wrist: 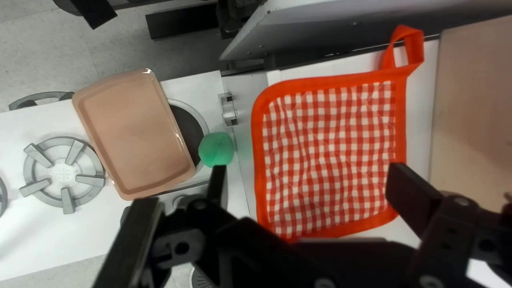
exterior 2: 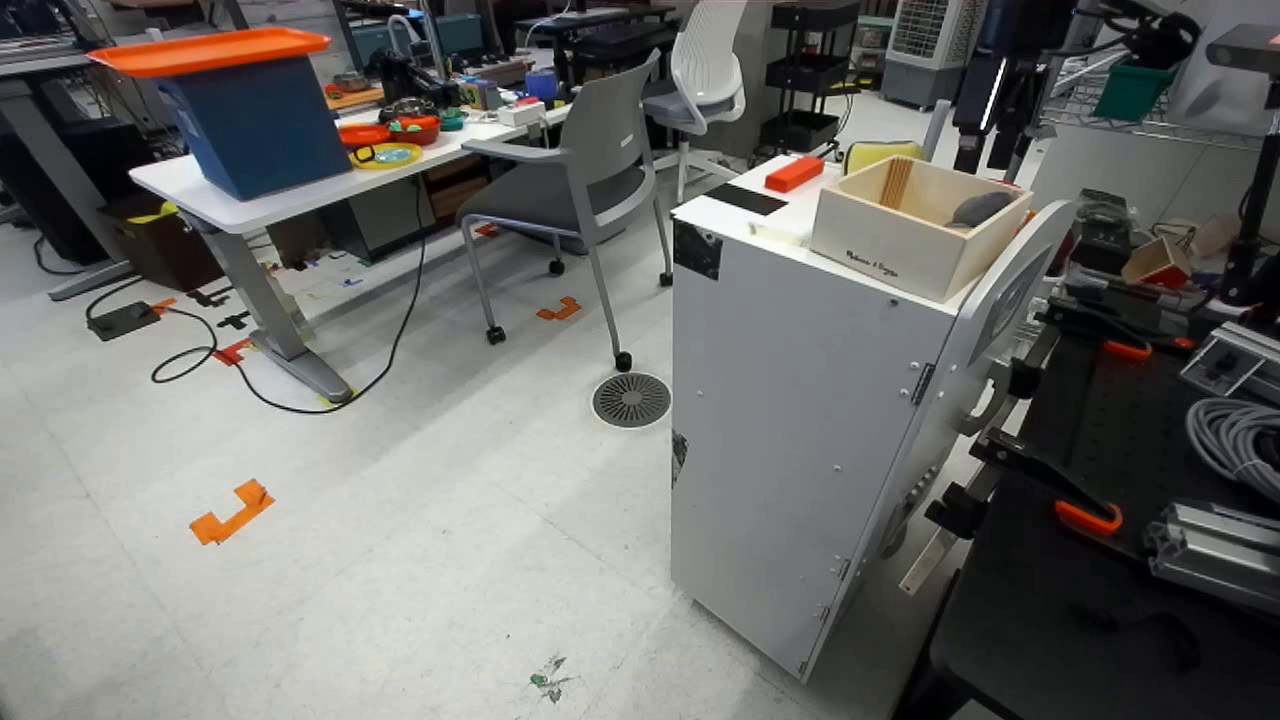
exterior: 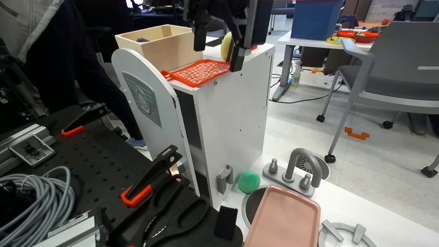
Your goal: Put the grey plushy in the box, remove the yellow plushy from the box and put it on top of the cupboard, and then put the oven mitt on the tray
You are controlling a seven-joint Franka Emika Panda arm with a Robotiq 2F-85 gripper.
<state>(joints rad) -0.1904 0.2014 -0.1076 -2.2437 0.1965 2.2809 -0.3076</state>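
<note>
Gripper [wrist: 310,186] stands with jaws spread, lower half of wrist view; oven mitt [wrist: 332,148] lies on cupboard [wrist: 420,112], right of centre; tray [wrist: 134,134], left.

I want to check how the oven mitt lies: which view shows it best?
The wrist view: the oven mitt appears almost whole and nearly face-on, checked pattern and loop clear. In an exterior view it shows only at a slant, on top of the cupboard; elsewhere I can't make it out.

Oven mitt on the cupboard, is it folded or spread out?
Spread out. The oven mitt lies flat on the cupboard; the wrist view shows its checked face within an orange border, no fold visible.
</note>
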